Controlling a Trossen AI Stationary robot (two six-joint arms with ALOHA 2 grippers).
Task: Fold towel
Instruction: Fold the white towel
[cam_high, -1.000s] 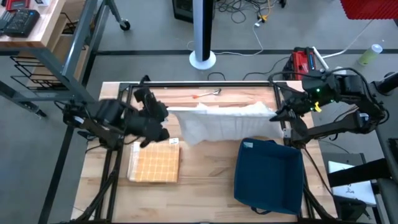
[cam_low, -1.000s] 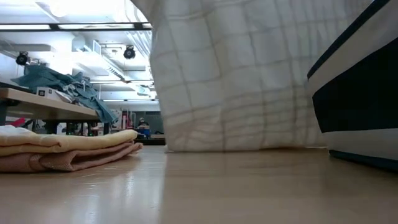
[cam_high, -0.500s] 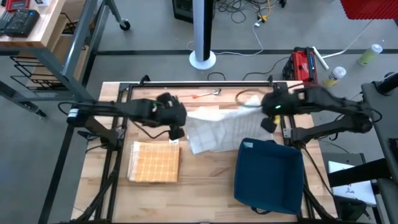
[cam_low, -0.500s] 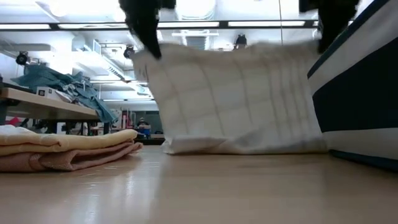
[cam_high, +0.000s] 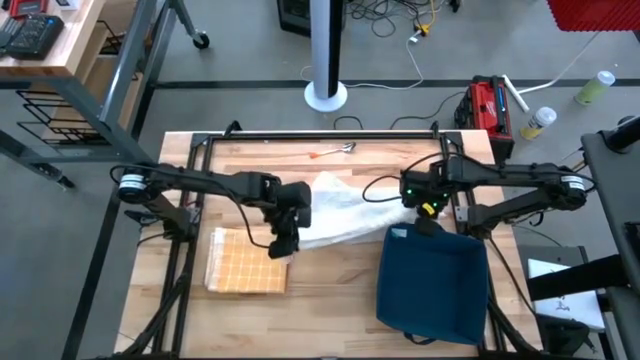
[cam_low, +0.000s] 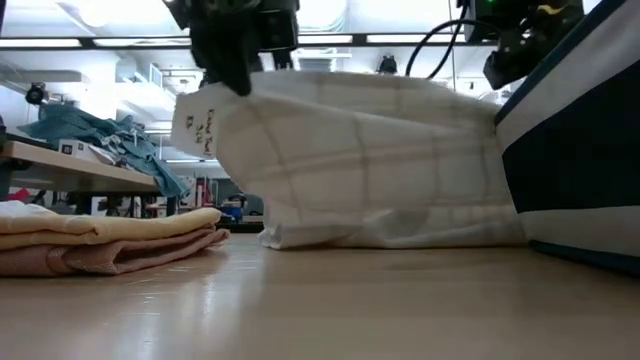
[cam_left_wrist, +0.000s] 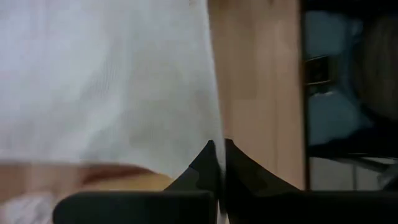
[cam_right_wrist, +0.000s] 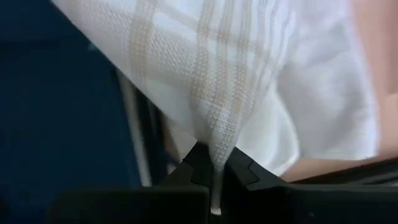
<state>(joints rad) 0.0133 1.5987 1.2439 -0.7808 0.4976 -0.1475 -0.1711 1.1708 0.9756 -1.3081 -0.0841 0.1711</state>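
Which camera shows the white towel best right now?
The low view: the towel hangs side-on between the left tool and the right tool, its bottom on the table. The high view shows it bunched between the arms. Each wrist view shows only part of it, close up.

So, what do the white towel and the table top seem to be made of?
White towel: probably woven cotton, matte; an open weave with beige stripes shows, and it drapes softly. Table top: looks like light wood with a smooth, slightly glossy finish; plank joints and grain show, and the low view shows faint reflections.
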